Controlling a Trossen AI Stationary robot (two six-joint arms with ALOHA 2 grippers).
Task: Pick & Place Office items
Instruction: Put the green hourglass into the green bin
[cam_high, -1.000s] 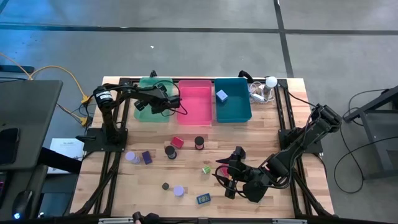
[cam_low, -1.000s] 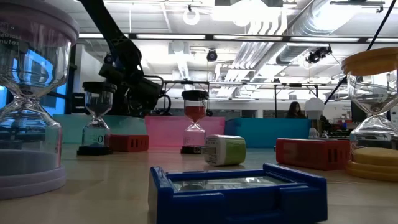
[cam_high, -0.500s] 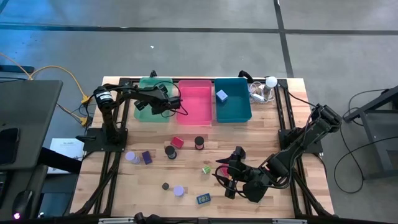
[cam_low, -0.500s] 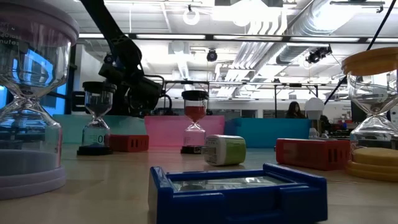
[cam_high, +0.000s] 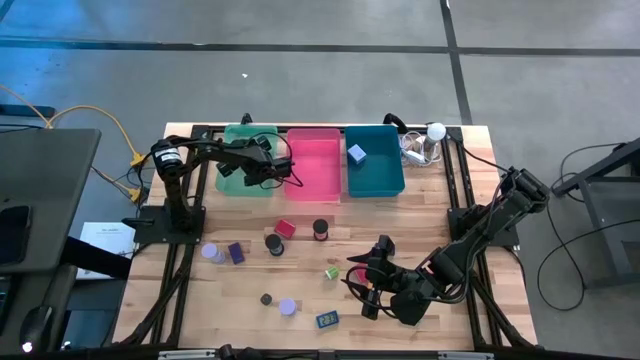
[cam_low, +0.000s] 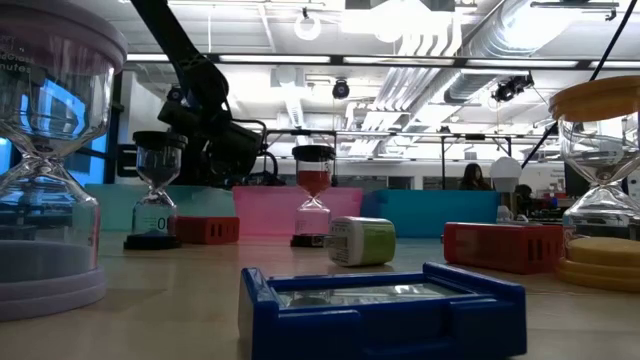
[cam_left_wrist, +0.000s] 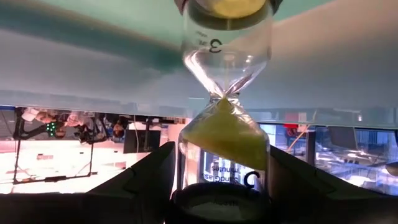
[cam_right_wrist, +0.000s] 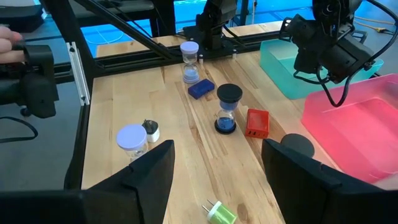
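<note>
High view: left arm reaches from its base at the bench's left edge toward the far row of bins, left tool over the green bin; teal bin holds a blue block. Right arm folds low across the near right corner, right tool beside an orange-topped timer. Loose on the bench: red block, purple block, green plug, blue frame, lavender timer. Low view: left tool hangs above the green bin, behind two upright sand timers. Left wrist view: fingers clamp a yellow-sand hourglass (marked 3) btw them. Right wrist view: right tool's fingers stand apart w/ nothing btw them, bench below.
</note>
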